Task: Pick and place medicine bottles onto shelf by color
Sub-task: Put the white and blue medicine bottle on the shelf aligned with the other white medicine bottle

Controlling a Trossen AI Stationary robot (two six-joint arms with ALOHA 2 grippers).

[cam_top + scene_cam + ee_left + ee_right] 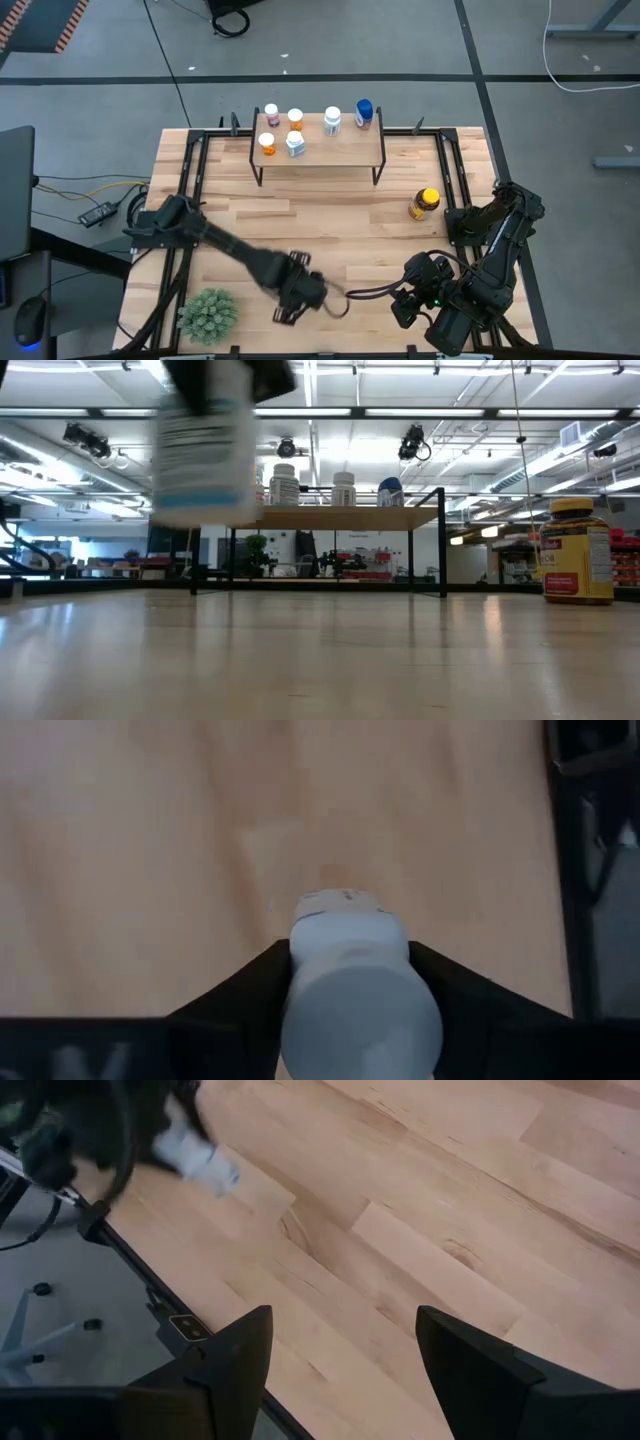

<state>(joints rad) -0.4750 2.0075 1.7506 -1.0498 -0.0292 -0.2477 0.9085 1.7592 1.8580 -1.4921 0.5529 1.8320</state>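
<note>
My left gripper [297, 295] is near the table's front edge, shut on a white medicine bottle [355, 985], which also shows blurred in the low view [205, 445]. My right gripper [405, 303] is open and empty over the front right of the table [345, 1370]. The shelf [320, 150] stands at the far middle on its black legs. On it stand a pinkish bottle [272, 113], two orange ones [295, 118], two white ones [332, 122] and a blue one [364, 112]. A dark amber, yellow-capped bottle [424, 204] stands upright on the table. My left gripper pinches the white bottle by its two sides [300, 970] between its two fingers [245, 995]. The fingers come from above, pointing down. The bottle hangs upright below them, lifted clear of the table [205, 500].
A green spiky plant [208, 312] stands at the front left corner, close to my left arm. Black rails [195, 165] run along the table's left and right sides. Bare wood lies between the shelf and both grippers.
</note>
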